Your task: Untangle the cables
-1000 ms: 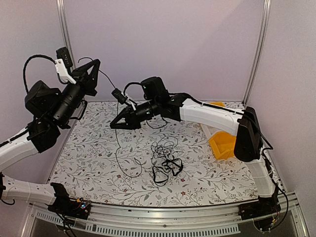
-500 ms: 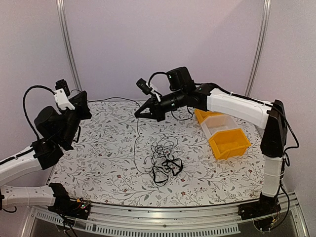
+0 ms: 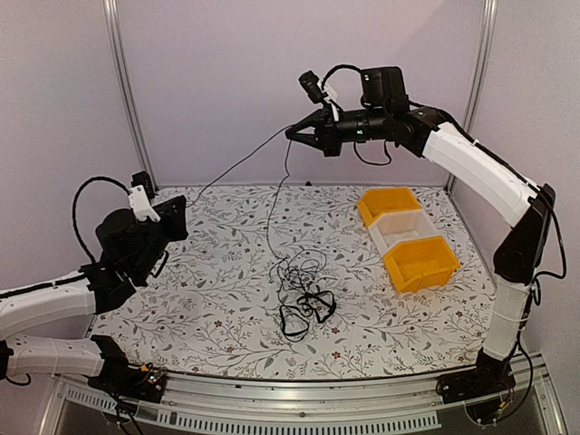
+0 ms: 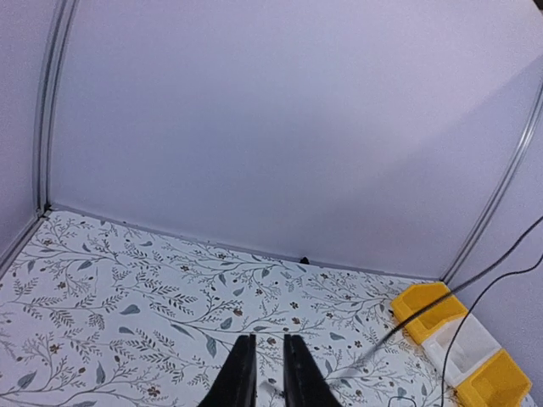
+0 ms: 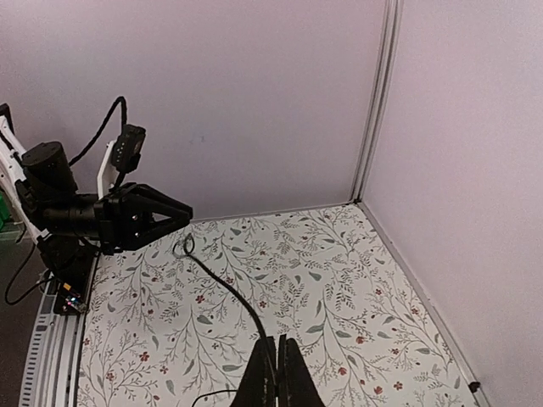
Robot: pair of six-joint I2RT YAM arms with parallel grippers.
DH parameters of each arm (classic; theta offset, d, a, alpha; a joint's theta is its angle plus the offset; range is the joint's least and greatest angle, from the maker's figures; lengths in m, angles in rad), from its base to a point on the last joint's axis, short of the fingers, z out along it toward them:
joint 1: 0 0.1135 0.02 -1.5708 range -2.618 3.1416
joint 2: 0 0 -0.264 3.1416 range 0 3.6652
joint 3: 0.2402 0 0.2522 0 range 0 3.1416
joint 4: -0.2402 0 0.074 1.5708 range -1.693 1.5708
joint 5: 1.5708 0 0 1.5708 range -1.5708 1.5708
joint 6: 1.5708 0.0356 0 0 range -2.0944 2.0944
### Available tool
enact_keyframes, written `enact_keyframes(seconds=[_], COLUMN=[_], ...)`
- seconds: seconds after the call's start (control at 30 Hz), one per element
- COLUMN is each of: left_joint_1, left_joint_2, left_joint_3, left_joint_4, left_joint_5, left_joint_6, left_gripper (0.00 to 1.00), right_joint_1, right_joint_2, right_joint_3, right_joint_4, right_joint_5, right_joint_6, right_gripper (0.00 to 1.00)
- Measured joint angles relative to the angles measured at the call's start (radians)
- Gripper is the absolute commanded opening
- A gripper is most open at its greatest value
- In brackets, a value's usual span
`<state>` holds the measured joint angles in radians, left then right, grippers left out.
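Observation:
A tangle of thin black cables (image 3: pixel 304 299) lies on the floral table at centre front. My right gripper (image 3: pixel 292 134) is high above the back of the table, shut on one black cable (image 3: pixel 240 163). That cable runs loosely down-left to just off my left gripper (image 3: pixel 181 216), and another strand hangs from the right gripper to the tangle. In the right wrist view the cable (image 5: pixel 226 287) leaves my closed right gripper (image 5: pixel 277 342) and ends in a small loop at the left gripper (image 5: pixel 182 214). In the left wrist view my left gripper (image 4: pixel 265 341) shows a narrow gap, and the cable (image 4: pixel 411 317) comes in from the right.
Two yellow bins (image 3: pixel 390 204) (image 3: pixel 421 263) with a white bin (image 3: pixel 399 231) between them stand at the right of the table. They also show in the left wrist view (image 4: pixel 424 307). Purple walls enclose the back and sides.
My right gripper has risen and moved right and back with the cable. My left gripper has come down towards the table's left side. The cable is now held only by the right one.

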<state>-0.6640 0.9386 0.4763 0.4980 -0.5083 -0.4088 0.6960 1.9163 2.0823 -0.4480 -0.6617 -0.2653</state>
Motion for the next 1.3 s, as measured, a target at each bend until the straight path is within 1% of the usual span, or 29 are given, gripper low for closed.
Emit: enact_keyframes(seconds=[0.03,0.1,0.23,0.4,0.57,0.63,0.8,0.9,1.1,1.3], left_joint_1=[0.005,0.02,0.029,0.029,0.029,0.029,0.03,0.03,0.03,0.03], left_joint_2=[0.006,0.018,0.034,0.037,0.037,0.037,0.037,0.037,0.037,0.046], left_joint_3=[-0.004,-0.016,-0.031,-0.057,-0.073,-0.077,-0.084,-0.084,-0.084,-0.084], left_joint_4=[-0.003,-0.007,-0.013,-0.011,-0.01,-0.009,-0.01,-0.01,-0.01,-0.009], left_joint_5=[0.005,0.011,0.036,0.083,0.128,0.142,0.162,0.165,0.167,0.183], left_joint_6=[-0.005,-0.011,-0.03,-0.054,-0.068,-0.066,-0.063,-0.063,-0.059,-0.058], left_gripper=[0.47,0.53,0.55,0.52,0.42,0.4,0.39,0.39,0.39,0.39], right_joint_1=[-0.03,-0.071,-0.132,-0.182,-0.259,-0.3,-0.401,-0.451,-0.522,-0.579], right_joint_2=[0.0,0.0,-0.006,-0.005,0.012,0.024,0.064,0.069,0.08,0.1], right_joint_3=[0.011,0.055,0.117,0.124,0.124,0.124,0.121,0.077,0.018,-0.03], right_joint_4=[0.0,0.006,0.038,0.063,0.085,0.098,0.115,0.142,0.176,0.222], right_joint_5=[0.005,0.02,0.057,0.093,0.111,0.112,0.113,0.109,0.102,0.103], right_joint_6=[-0.001,-0.005,-0.022,-0.045,-0.053,-0.049,-0.029,-0.006,0.035,0.041], right_gripper=[0.0,0.0,0.0,0.0,0.0,0.0,0.0,0.0,0.0,0.0])
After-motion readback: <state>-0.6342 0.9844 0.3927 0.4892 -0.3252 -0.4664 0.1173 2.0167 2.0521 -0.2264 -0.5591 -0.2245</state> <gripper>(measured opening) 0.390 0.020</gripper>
